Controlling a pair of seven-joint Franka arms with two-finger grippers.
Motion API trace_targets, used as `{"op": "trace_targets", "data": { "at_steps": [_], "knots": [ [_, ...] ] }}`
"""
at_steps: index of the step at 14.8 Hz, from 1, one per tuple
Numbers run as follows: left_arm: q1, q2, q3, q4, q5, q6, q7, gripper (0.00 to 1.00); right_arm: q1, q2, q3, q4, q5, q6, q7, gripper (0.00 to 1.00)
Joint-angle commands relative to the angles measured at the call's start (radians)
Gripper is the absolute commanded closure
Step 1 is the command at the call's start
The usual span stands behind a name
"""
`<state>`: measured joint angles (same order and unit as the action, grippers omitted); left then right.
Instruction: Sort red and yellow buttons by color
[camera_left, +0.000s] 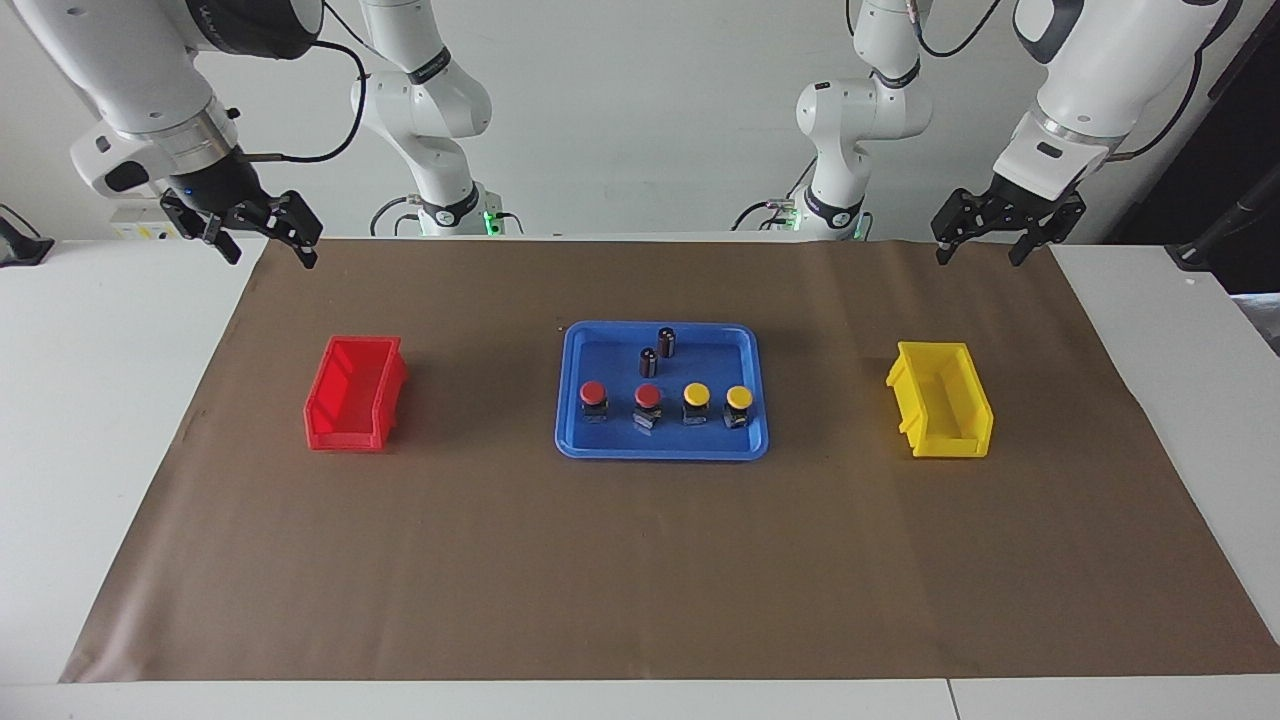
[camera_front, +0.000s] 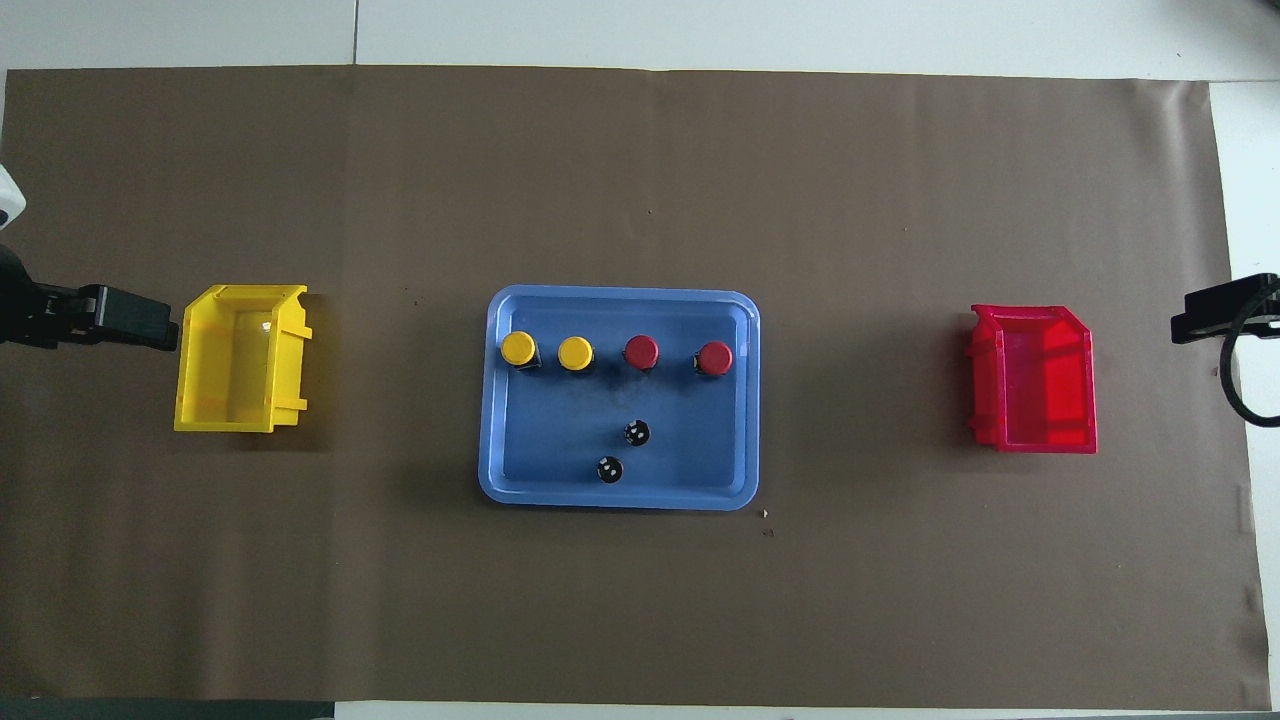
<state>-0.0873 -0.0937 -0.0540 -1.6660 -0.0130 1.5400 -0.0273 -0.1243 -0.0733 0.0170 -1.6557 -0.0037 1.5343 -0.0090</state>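
Two red buttons (camera_left: 593, 393) (camera_left: 648, 396) and two yellow buttons (camera_left: 696, 394) (camera_left: 739, 398) stand in a row on the blue tray (camera_left: 660, 452), along its edge farthest from the robots. In the overhead view the yellow buttons (camera_front: 518, 348) (camera_front: 575, 352) are toward the left arm's end and the red buttons (camera_front: 641, 351) (camera_front: 715, 357) toward the right arm's end. My right gripper (camera_left: 265, 248) is open and empty, raised by the middle of the brown mat's edge at its own end. My left gripper (camera_left: 980, 252) is open and empty, raised over the middle of the mat's other end.
Two small dark cylinders (camera_left: 666, 341) (camera_left: 648, 361) stand on the tray, nearer to the robots than the buttons. A red bin (camera_left: 345, 432) sits toward the right arm's end and a yellow bin (camera_left: 950, 445) toward the left arm's end. A brown mat (camera_left: 640, 580) covers the table.
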Motion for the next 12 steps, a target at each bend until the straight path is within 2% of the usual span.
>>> {"op": "trace_targets", "data": {
  "at_steps": [1, 12],
  "knots": [
    [0.011, -0.024, -0.004, -0.021, -0.013, -0.008, 0.013, 0.00, -0.011, -0.019, 0.008, -0.019, 0.007, 0.012, -0.022, 0.00],
    [0.011, -0.024, -0.004, -0.021, -0.013, -0.008, 0.013, 0.00, -0.003, -0.025, 0.021, -0.027, 0.016, -0.016, -0.026, 0.00]
  ]
}}
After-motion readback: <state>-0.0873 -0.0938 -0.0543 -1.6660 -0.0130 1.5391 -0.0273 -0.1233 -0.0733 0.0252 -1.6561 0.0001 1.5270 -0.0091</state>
